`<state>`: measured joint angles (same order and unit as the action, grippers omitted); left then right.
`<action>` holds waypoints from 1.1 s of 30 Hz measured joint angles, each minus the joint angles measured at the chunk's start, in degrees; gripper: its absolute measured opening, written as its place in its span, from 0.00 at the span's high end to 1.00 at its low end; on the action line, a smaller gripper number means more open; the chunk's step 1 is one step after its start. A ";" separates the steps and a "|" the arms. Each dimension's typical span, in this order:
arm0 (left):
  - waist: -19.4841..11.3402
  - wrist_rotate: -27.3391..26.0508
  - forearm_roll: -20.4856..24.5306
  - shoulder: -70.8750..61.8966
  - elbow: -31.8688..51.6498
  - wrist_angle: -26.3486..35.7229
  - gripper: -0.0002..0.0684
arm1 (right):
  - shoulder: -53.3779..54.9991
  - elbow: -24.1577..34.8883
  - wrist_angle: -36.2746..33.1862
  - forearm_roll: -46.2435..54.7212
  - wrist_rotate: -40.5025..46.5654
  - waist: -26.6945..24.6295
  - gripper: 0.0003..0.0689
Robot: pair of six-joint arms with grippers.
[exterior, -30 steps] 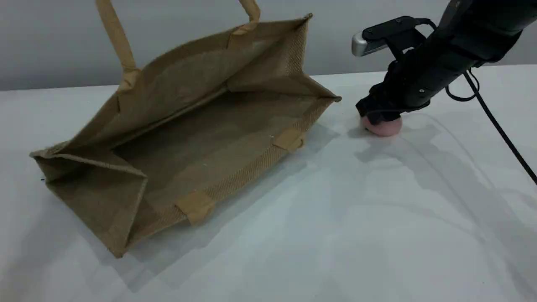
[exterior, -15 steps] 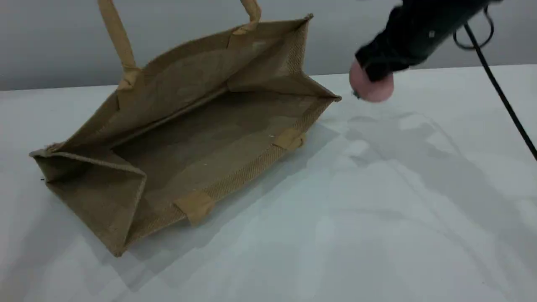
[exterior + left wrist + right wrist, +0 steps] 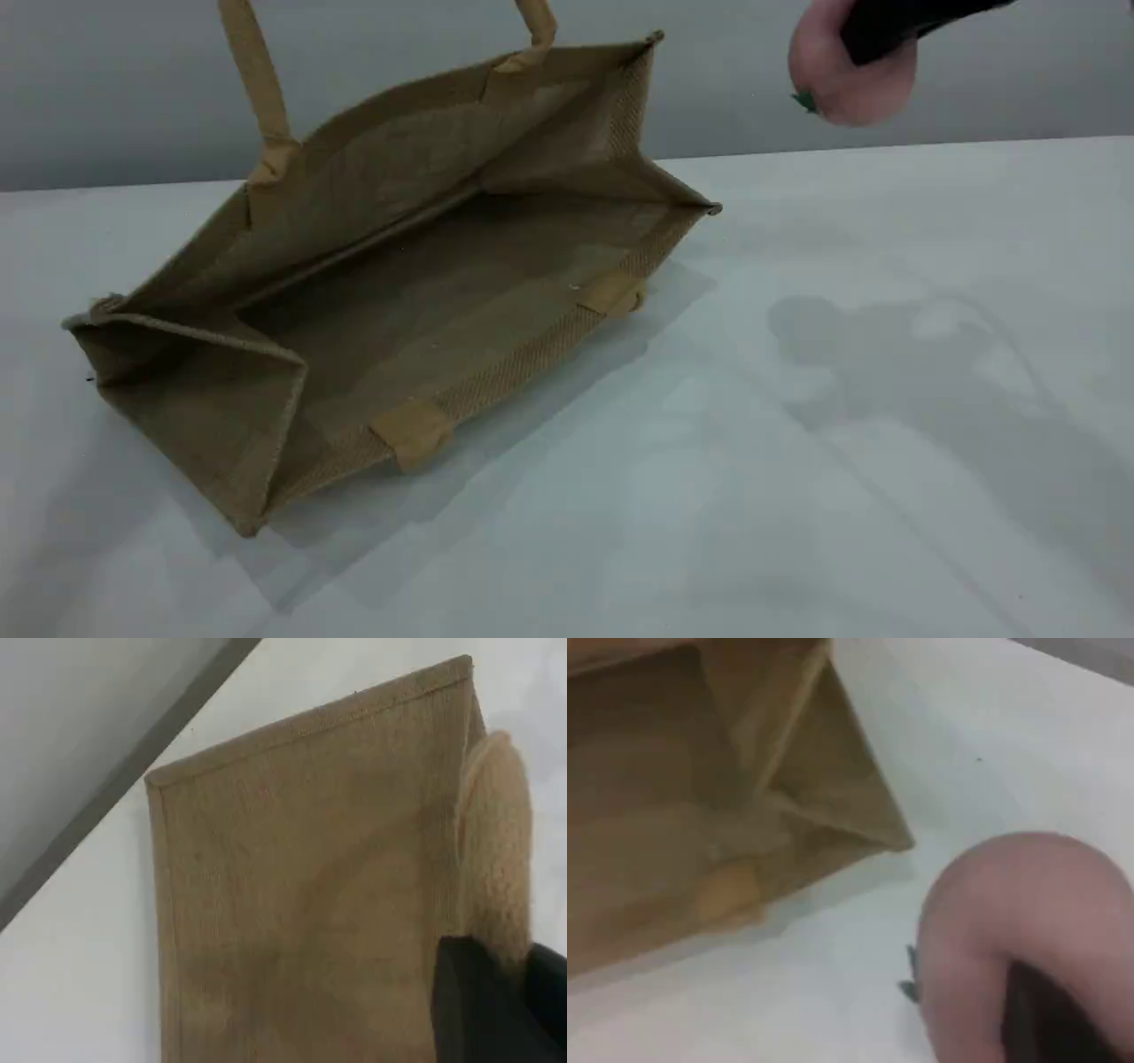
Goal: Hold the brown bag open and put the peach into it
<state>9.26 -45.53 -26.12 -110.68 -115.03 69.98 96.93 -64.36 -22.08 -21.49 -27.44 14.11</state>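
Note:
The brown bag (image 3: 425, 266) lies on its side on the table, its mouth gaping toward the camera. Its upper handle (image 3: 257, 80) is pulled taut up past the top edge. In the left wrist view, my left gripper (image 3: 496, 1001) sits shut at that tan handle (image 3: 496, 842), beside the bag's outer wall (image 3: 310, 886). High up, right of the bag's top corner, the pink peach (image 3: 842, 75) hangs in the air. My right gripper (image 3: 873, 40) is shut on it. The right wrist view shows the peach (image 3: 1028, 912) near the lens and the bag's mouth (image 3: 700, 771) to the left.
The white table (image 3: 797, 443) spreads right of and in front of the bag; the peach's shadow falls on it. A grey wall (image 3: 974, 97) rises behind the table's far edge. The bag's lower handle is tucked under it; only its tabs (image 3: 412, 434) show.
My right gripper closed on the peach on the table, then lifted it up and slightly right to the frame's top. The bag's upper wall stayed where it was.

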 joint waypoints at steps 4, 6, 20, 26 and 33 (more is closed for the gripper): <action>0.00 -0.74 -1.24 0.00 0.00 0.00 0.86 | -5.33 5.72 2.43 -0.05 0.00 3.47 0.97; 0.00 -2.33 -3.29 0.00 0.00 0.00 0.86 | -6.70 8.22 4.38 -0.30 0.00 5.67 0.97; 0.00 -6.53 -13.26 0.00 0.00 -0.05 0.86 | -6.47 11.40 12.68 -1.78 -0.05 17.93 0.97; 0.00 -6.53 -13.38 0.06 0.00 -0.05 0.86 | -3.91 11.40 15.42 -3.17 -0.05 18.07 0.97; 0.00 -6.53 -13.38 0.06 0.00 -0.05 0.86 | 1.75 11.34 22.08 -3.84 -0.17 21.51 0.97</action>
<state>9.26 -52.06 -39.50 -110.62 -115.03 69.93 98.69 -53.02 0.00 -25.33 -27.61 35.62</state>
